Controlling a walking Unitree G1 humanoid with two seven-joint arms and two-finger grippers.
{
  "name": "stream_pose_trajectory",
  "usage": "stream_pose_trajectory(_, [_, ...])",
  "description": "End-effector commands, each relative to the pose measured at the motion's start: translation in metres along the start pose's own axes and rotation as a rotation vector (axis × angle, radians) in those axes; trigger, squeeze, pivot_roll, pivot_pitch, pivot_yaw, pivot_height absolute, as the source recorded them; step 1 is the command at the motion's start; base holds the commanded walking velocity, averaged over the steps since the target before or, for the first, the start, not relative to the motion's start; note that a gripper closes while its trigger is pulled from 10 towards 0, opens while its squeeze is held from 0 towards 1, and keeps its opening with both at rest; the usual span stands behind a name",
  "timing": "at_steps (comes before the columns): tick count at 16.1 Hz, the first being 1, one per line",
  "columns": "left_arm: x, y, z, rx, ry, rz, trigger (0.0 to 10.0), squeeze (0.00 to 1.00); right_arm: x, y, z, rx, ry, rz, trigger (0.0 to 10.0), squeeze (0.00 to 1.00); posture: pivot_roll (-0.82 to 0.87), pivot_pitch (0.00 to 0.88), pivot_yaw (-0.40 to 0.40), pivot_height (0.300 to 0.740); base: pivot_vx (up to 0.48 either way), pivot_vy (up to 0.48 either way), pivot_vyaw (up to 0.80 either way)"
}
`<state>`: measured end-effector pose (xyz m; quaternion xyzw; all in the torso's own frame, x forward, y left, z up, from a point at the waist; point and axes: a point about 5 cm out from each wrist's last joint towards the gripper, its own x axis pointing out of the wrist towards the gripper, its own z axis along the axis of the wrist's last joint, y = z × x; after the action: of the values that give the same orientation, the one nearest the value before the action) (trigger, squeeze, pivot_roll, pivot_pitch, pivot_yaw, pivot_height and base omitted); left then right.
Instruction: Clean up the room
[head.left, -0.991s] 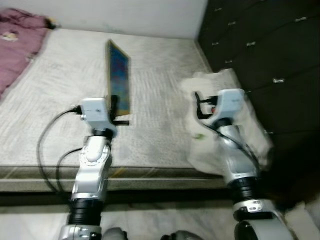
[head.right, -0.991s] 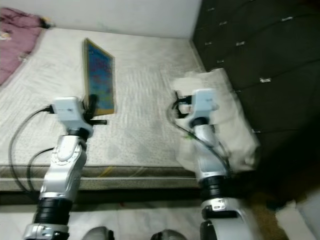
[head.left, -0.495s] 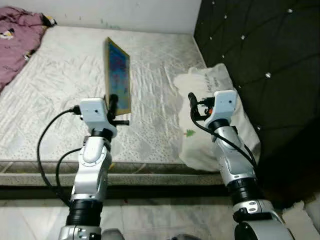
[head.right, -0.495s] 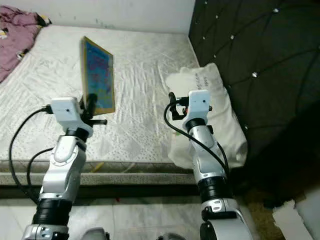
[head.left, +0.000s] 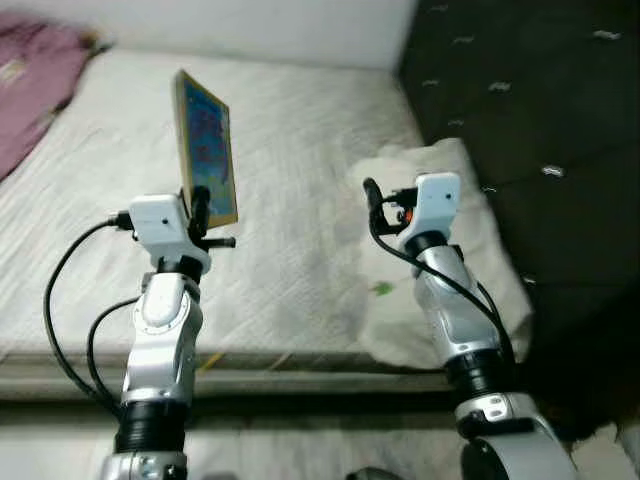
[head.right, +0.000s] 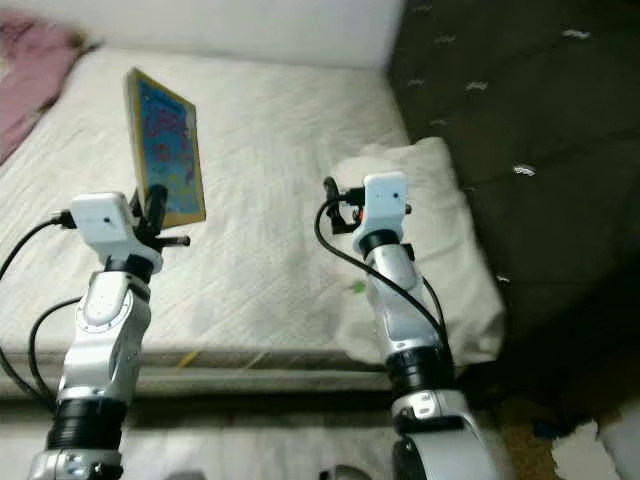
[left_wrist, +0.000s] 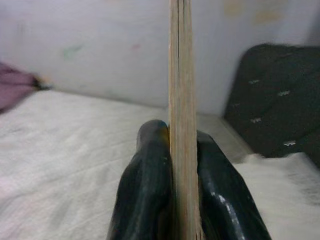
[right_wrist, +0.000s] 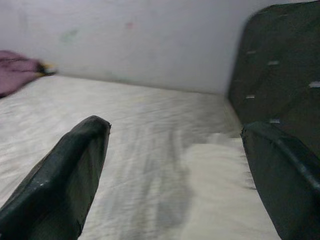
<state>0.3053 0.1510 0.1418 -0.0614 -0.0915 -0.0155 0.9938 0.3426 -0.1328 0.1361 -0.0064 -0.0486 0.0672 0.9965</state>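
Note:
A thin book with a colourful blue face stands upright on its edge above the mattress (head.left: 300, 150). My left gripper (head.left: 203, 207) is shut on its lower edge, and in the left wrist view both fingers (left_wrist: 145, 195) squeeze the book's edge (left_wrist: 180, 100). My right gripper (head.left: 372, 192) is open and empty, held above the white pillow (head.left: 450, 290) at the head of the bed; its two fingers (right_wrist: 65, 175) stand wide apart in the right wrist view.
A purple blanket (head.left: 35, 85) lies bunched at the far left of the mattress. A dark tufted headboard (head.left: 530, 110) rises on the right, and a pale wall (head.left: 230, 25) runs behind the bed. The bed's front edge (head.left: 300, 365) lies just before me.
The camera has shifted and the picture is blurred. The left gripper still holds the book upright, now a little further left in view. The right gripper stays open over the pillow.

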Motion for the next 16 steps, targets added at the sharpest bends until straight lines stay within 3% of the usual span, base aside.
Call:
stream_pose_trajectory(1, [0.002,-0.009,0.011,0.008,-0.054,-0.055,10.0,0.0,0.002,-0.003,0.004,0.001,-0.013,-0.015,10.0,0.0,0.05,0.0,-0.067,0.74,0.379,0.0,0.0])
stream_pose_trajectory(3, [0.002,-0.009,0.01,0.006,-0.052,-0.056,10.0,0.0,0.002,-0.004,0.003,-0.002,-0.013,-0.017,10.0,0.0,0.05,0.0,-0.067,0.74,0.358,0.0,0.0])
stream_pose_trajectory(10, [0.004,-0.008,0.008,-0.001,-0.035,-0.034,10.0,0.0,0.002,-0.006,0.002,-0.002,-0.008,-0.028,10.0,0.0,0.05,0.0,-0.067,0.74,0.0,0.0,0.0])
stream_pose_trajectory(16, [-0.009,-0.002,-0.001,-0.005,0.017,0.022,10.0,0.0,-0.005,-0.006,-0.007,0.014,0.018,-0.028,10.0,0.0,0.07,0.0,-0.082,0.74,0.0,0.0,0.0])
